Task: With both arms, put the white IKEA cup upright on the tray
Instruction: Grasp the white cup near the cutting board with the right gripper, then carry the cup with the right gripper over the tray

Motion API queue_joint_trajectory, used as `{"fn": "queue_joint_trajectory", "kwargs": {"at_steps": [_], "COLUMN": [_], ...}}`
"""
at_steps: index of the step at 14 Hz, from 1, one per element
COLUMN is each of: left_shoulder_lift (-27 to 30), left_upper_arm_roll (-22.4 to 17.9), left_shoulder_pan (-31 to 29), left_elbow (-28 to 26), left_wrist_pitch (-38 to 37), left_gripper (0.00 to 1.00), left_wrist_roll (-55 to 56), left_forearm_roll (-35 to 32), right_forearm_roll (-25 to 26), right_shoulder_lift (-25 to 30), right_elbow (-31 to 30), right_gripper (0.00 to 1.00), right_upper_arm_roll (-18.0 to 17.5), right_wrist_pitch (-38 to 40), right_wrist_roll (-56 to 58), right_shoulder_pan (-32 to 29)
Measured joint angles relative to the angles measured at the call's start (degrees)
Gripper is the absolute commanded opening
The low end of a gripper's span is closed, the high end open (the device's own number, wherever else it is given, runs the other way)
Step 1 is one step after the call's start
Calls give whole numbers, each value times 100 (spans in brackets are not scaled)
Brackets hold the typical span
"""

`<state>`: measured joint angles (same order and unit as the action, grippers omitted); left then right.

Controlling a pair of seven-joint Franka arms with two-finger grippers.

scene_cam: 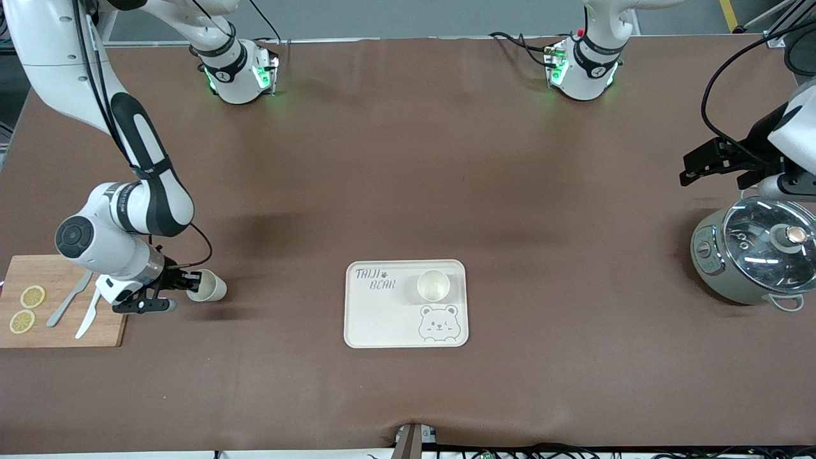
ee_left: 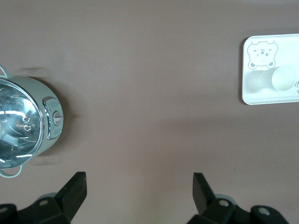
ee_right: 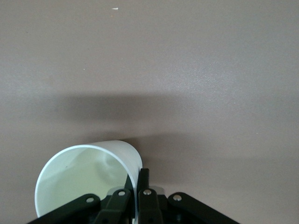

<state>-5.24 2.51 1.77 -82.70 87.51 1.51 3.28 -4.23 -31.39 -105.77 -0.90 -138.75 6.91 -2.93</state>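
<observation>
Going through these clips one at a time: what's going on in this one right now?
The right gripper is shut on the rim of a white cup that sits tilted beside the wooden cutting board, toward the right arm's end of the table. A second white cup already stands upright on the tray mid-table. The left gripper is open and waits over bare table beside the lidded cooker, holding nothing.

1. The right arm's small black gripper point(scene_cam: 185, 280) sits low beside the wooden cutting board point(scene_cam: 64, 331), fingers pinched on the tilted white cup's point(scene_cam: 207, 286) rim.
2. The left arm's small black gripper point(ee_left: 140, 186) waits raised, well apart from that board, jaws spread wide.
</observation>
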Motion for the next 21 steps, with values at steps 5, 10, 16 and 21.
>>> {"fn": "queue_joint_trajectory", "kwargs": {"at_steps": [5, 10, 16, 21], "left_shoulder_lift": [-26, -26, -26, -26], "left_upper_arm_roll": [13, -17, -19, -10], "left_shoulder_pan": [22, 14, 24, 49], "left_elbow": [0, 5, 13, 13], "left_wrist_pitch": [8, 30, 43, 43], "left_gripper": [100, 100, 100, 100], "left_wrist_roll": [-85, -197, -182, -191], "left_forearm_roll": [0, 0, -243, -269], "right_forearm_roll": [-9, -18, -12, 426], "right_shoulder_lift": [91, 436, 393, -118], "right_elbow": [673, 1422, 1784, 1930], "right_gripper": [0, 0, 0, 0], "right_upper_arm_roll": [-34, -77, -77, -50], "right_wrist_pitch": [1201, 2243, 2172, 1386], "right_wrist_roll": [-1083, -3088, -5856, -6932], "right_shoulder_pan": [319, 1260, 2841, 3412]}}
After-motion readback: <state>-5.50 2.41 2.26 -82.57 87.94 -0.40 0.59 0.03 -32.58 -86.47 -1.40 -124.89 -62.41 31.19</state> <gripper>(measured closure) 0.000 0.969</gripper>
